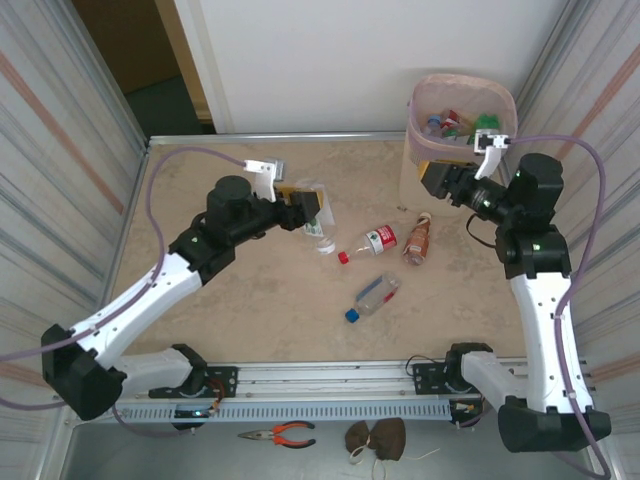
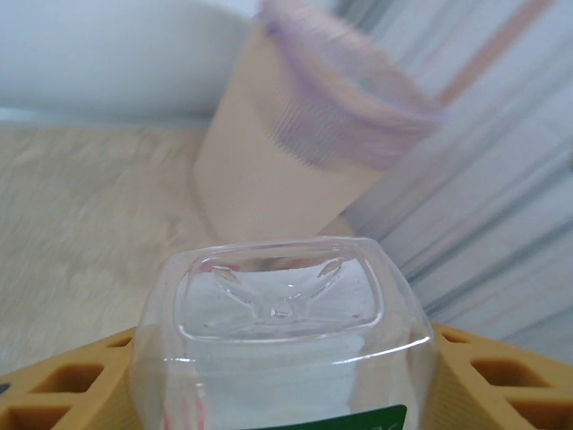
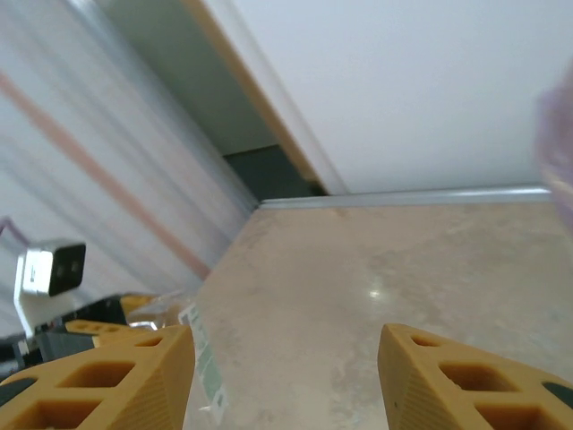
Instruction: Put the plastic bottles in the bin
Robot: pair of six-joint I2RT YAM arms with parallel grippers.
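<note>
Left pincer (image 1: 308, 210): clenched on a clear bottle (image 2: 282, 313), whose base points ahead toward the bin (image 1: 416, 165).
Held bottle's place: left of the middle of the counter (image 1: 250, 300), well apart from the bin. It is lifted clear.
Right pincer (image 3: 282, 358): released, fingers apart with nothing between them, just beside the bin's near wall.
Bin: far right corner, several bottles already inside.
Loose bottles: a red-capped bottle (image 1: 368, 241), a brownish bottle (image 1: 418, 240) and a blue-capped bottle (image 1: 373, 295) lie on their sides between the arms.
Risk, slip: the smooth, thin-walled bottle may squirm out of the grip during a quick swing.
Risk, collision: the right arm stands beside the bin, so the left arm's carry could strike it.
Risk, rim: a release short of the opening would bounce the bottle back, and a knock might shift the light bin.
Risk, sweep: a low carry could set the lying bottles rolling.
</note>
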